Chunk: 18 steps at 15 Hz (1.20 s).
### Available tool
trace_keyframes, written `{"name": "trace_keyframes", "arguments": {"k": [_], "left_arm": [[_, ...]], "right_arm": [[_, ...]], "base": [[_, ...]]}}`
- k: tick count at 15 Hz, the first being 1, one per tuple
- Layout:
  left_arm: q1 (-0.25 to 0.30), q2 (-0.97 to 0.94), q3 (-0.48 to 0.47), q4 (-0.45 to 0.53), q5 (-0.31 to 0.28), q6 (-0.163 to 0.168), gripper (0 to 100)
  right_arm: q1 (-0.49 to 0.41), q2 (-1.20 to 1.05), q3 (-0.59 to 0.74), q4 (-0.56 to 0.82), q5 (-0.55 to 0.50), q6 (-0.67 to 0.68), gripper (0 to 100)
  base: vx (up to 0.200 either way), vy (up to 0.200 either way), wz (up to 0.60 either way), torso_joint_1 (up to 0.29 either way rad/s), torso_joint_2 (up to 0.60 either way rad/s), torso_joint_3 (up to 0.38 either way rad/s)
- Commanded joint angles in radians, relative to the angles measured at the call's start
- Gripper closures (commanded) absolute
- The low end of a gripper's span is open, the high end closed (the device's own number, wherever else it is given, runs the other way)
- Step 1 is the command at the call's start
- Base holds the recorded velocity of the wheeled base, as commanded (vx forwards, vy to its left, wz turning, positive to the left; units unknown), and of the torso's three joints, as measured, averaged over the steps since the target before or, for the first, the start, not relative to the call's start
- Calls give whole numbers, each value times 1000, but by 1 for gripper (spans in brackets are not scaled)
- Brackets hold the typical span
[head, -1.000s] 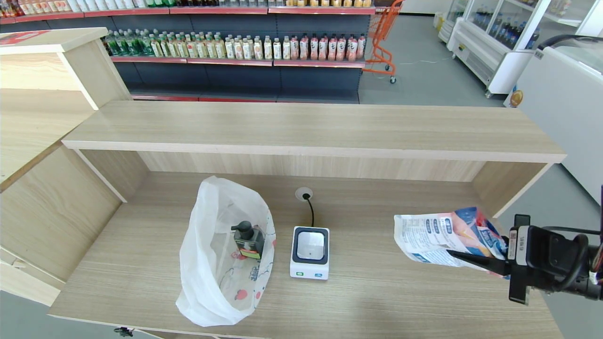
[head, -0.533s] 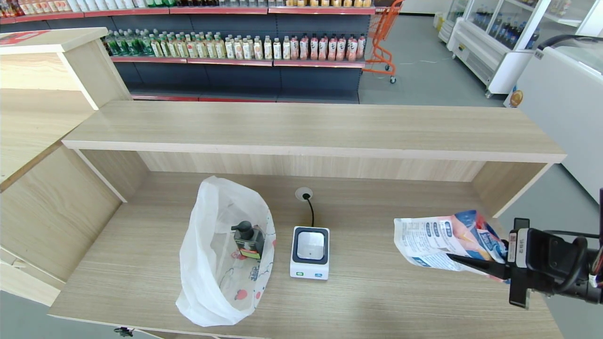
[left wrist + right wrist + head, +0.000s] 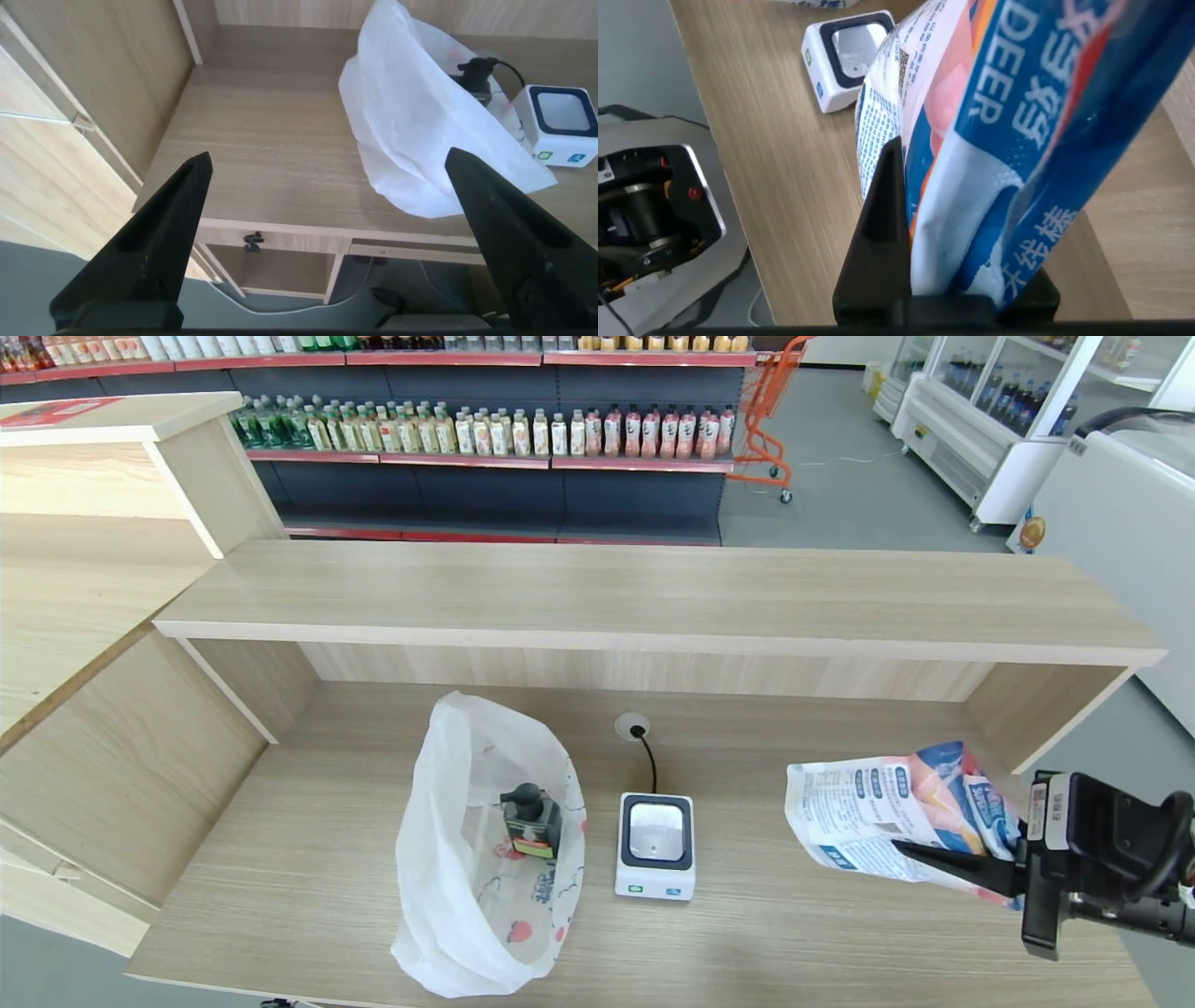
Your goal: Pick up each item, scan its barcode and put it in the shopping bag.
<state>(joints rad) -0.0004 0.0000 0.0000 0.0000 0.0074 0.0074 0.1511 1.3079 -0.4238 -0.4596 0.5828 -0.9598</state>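
Head view, first entry: printed food pouch [image 3: 878, 803], blue, white and pink, text-covered side showing, pinched at one end in right gripper [image 3: 920, 852], held clear above right end of desk [image 3: 794, 943]. White shopping bag [image 3: 448, 859] standing open left of centre, just beside scanner [image 3: 656, 845]; dark pump bottle [image 3: 532, 819] upright inside. Black cable [image 3: 646, 758] from scanner to grommet at back of desk. Left gripper [image 3: 329, 161] spread wide, holding nothing, near desk's front left edge. Beyond raised ledge: shelves of bottled drinks [image 3: 485, 429], orange trolley [image 3: 766, 401], glass-fronted chillers [image 3: 990, 420].
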Motion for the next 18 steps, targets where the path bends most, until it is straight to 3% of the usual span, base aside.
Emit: {"name": "trace_keyframes", "arguments": {"k": [1, 7, 11, 18], "left_arm": [[0, 2, 0, 0, 0, 2, 0], [0, 2, 0, 0, 0, 6, 0], [0, 2, 0, 0, 0, -1, 0], [0, 2, 0, 0, 0, -1, 0]], "right_arm": [[-2, 5, -3, -2, 2, 18, 100], [-73, 218, -76, -57, 23, 15, 100], [-68, 424, -158, -218, 49, 15, 100], [-56, 630, -164, -395, 108, -28, 100]], "base": [[0, 200, 0, -7, -2, -2], [0, 200, 0, 5, 3, 2], [0, 0, 0, 0, 0, 0], [0, 0, 0, 0, 0, 0]]}}
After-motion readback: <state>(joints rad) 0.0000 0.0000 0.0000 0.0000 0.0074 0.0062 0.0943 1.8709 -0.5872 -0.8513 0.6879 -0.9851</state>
